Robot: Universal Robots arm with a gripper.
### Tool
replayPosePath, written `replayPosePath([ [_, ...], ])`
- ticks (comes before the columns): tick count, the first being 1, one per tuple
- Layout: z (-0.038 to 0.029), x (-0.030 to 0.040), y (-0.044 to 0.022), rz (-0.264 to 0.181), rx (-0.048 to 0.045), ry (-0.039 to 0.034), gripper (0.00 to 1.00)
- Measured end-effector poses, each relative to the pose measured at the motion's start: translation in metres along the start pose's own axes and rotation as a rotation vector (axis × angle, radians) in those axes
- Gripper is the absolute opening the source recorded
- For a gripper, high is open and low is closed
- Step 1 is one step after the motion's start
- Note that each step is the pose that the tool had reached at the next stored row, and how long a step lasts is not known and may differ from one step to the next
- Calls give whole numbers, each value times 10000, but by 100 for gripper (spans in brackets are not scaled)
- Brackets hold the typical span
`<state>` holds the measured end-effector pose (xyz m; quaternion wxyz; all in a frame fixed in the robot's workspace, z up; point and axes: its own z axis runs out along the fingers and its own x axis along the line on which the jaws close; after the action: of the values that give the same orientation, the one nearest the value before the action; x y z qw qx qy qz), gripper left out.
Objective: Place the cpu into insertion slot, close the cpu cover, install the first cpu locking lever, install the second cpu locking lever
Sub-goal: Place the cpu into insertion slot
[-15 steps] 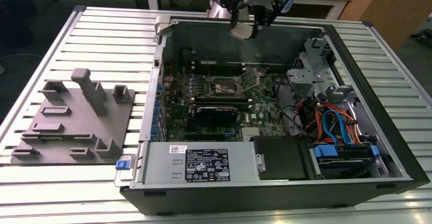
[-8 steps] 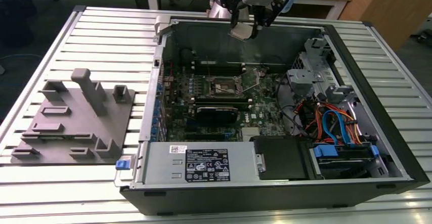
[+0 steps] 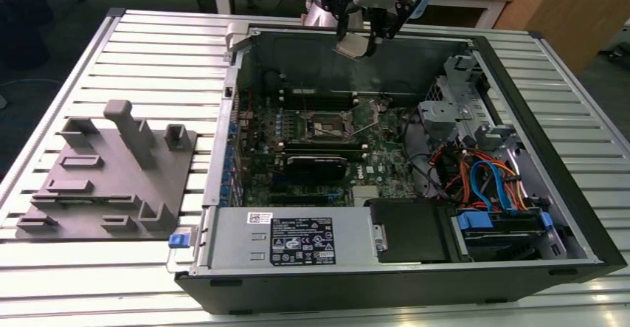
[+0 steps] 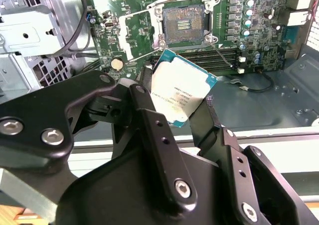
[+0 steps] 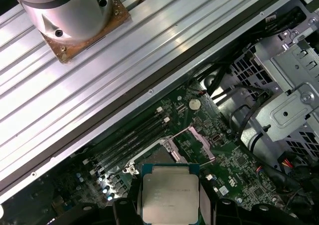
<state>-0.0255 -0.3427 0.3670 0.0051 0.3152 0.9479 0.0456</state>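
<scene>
— Where are we?
— On the desk (image 3: 118, 54), inside the open case (image 3: 394, 283), the insertion slot (image 3: 325, 126) lies bare. Up apart from it, our claw (image 3: 361, 43) is clenched on the cpu (image 4: 182, 93), which is tilted, clear of the board (image 3: 258, 144).
— Step one, then?
— We judge so: seating calls for levelling it, squared over the slot.

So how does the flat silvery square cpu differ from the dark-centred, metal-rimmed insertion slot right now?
The flat silvery square cpu is clamped in the black gripper, off the board; the dark-centred, metal-rimmed insertion slot is set into the green circuit board. The cpu's top is pale metal; the slot's centre is dark and empty. The cpu's edges sit askew to the slot's. Both are square.
</scene>
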Motion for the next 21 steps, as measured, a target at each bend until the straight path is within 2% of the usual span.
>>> replayPosePath([
  [7, 0, 0, 0, 173, -3, -16, 54],
  [21, 1, 0, 0, 899, -17, -81, 54],
])
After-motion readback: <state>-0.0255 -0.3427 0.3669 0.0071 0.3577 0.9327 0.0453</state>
